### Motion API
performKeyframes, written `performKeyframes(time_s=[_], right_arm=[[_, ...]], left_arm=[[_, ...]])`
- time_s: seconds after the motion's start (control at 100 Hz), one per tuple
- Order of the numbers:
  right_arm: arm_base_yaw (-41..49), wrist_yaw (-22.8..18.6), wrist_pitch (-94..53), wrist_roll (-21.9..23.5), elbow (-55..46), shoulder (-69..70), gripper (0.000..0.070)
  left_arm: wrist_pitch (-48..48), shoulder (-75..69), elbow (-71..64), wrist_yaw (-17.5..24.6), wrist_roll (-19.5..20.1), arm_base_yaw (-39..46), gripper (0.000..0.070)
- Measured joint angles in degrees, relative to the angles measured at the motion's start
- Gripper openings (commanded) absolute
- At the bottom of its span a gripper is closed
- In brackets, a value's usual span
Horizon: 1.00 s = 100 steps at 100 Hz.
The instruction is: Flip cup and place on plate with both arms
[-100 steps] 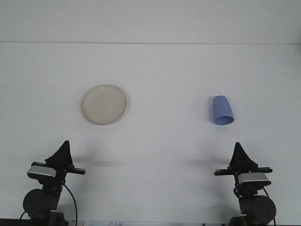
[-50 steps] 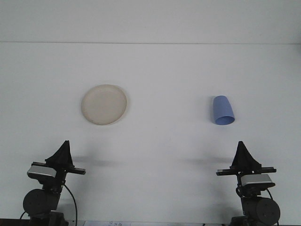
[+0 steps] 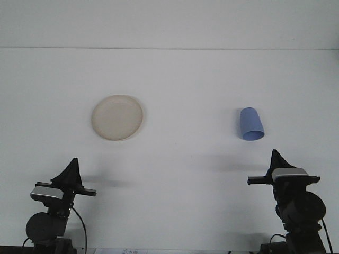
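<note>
Starting nearest me, my left gripper (image 3: 71,168) and right gripper (image 3: 275,159) hung low; I couldn't tell how their jaws stood. Farther across the white desk (image 3: 190,90), the blue cup (image 3: 251,124) lay on its side at right, well apart from the plate (image 3: 117,117). I judged reaching for it came next.

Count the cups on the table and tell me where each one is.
1. The blue cup sits on the table's right side, ahead of the right gripper and apart from the cream plate on the left. Nothing in view could hide another.
</note>
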Motion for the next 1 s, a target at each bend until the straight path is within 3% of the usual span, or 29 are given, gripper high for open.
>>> performKeyframes(time_s=[0.1,0.15,0.38,0.86,1.0], right_arm=[[0.02,4.31,-0.85,0.11,0.00,4.46,0.0251],[0.00,5.70,-1.25,0.70,-0.02,6.97,0.0312],[0.00,5.97,10.78,4.44,-3.32,17.35,0.0316],[-3.15,5.81,34.16,3.50,-6.84,38.53,0.0318],[-6.47,1.55,39.58,2.91,-6.84,45.00,0.0318]], left_arm=[[0.00,0.00,0.00,0.00,0.00,0.00,0.0013],[0.00,0.00,0.00,0.00,0.00,0.00,0.0013],[0.00,0.00,0.00,0.00,0.00,0.00,0.0013],[0.00,0.00,0.00,0.00,0.00,0.00,0.0013],[0.00,0.00,0.00,0.00,0.00,0.00,0.0013]])
